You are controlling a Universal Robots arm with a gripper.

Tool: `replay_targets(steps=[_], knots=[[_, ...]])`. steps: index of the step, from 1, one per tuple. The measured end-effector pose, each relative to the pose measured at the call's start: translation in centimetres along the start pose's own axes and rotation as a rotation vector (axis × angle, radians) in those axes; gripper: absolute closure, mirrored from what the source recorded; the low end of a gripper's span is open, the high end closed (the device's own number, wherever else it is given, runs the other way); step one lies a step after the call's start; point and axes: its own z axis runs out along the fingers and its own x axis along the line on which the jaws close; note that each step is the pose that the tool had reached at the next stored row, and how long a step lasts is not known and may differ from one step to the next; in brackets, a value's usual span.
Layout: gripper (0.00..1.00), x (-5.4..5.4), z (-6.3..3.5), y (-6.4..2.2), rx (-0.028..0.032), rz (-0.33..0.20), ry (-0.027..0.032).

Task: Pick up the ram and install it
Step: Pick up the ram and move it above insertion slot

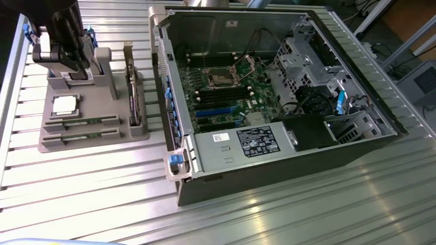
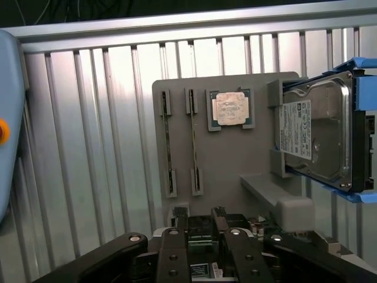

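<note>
End effector [image 2: 200, 219] apart, empty; arm shd square up lengthwise over a ram [image 2: 193, 141], pinch long edges, avoid CPU [image 2: 231, 109].

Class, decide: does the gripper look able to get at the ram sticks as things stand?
Probably yes. Both ram sticks lie uncovered on the grey holder, nothing above them, and the open gripper hangs over that holder's other end.

2x long thin green RAM sticks [image 2: 166, 144] [image 2: 194, 141] w/ dark chips. 1x square silver processor chip [image 2: 230, 109]. 1x large silver hard drive [image 2: 318, 132] w/ white label. 1x grey plastic holder tray [image 2: 235, 159]. 1x open dark metal PC case [image 1: 293, 173]. 1x upright dark card [image 1: 134, 102].
</note>
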Motion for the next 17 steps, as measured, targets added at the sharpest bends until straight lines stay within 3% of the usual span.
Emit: replay_targets(steps=[17], knots=[[0.7, 0.16, 0.69, 0.57, 0.0001, 0.0, -0.0001]])
